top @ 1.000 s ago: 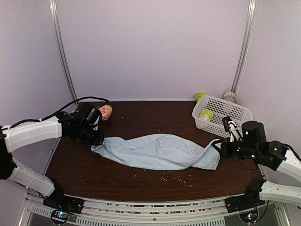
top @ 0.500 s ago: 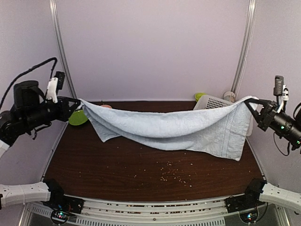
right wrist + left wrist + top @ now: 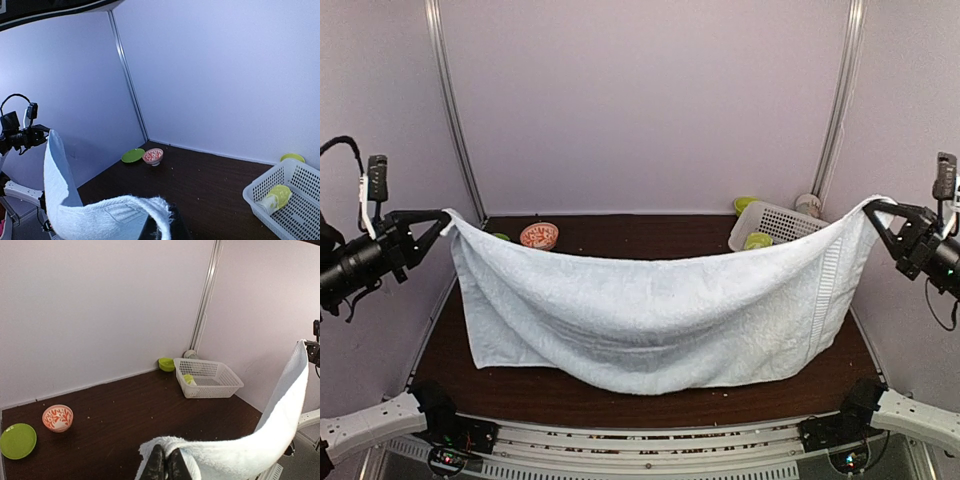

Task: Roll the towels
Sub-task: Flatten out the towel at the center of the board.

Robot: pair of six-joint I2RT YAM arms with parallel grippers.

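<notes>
The towel (image 3: 650,320) hangs over the desk (image 3: 620,240), long axis left to right, sagging between 2 tools: left tool (image 3: 442,222) and right tool (image 3: 868,208) each clamped on 1 top corner

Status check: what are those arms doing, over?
Left gripper, right gripper shut on corners. Pale blue cloth towel hangs spread between. White plastic basket behind, not blocking.
</notes>
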